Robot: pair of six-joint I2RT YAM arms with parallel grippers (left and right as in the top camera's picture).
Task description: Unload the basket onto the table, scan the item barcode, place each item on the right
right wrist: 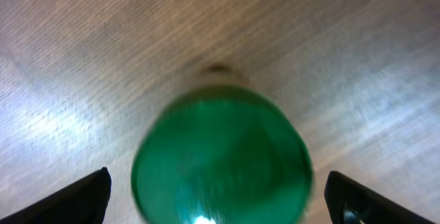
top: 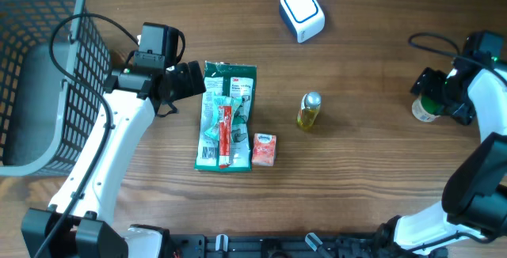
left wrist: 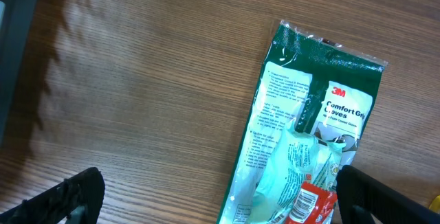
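A white and blue barcode scanner (top: 302, 12) sits at the back of the table. At the right edge stands a jar with a green lid (top: 425, 110). In the right wrist view the green lid (right wrist: 221, 157) is blurred and lies between my right gripper's (right wrist: 220, 200) open fingers, with a gap on each side. My right gripper (top: 437, 98) hangs just over the jar. My left gripper (top: 192, 78) is open above the top left of a green glove packet (top: 226, 115). The packet (left wrist: 302, 135) and a red wrapper (left wrist: 311, 202) with a barcode lie near the right finger (left wrist: 385, 200).
A small yellow bottle with a silver cap (top: 308, 111) stands mid-table. An orange tissue pack (top: 264, 149) sits beside the glove packet. A grey wire basket (top: 79, 76) fills the left edge. A cable (top: 432, 43) runs near the right arm.
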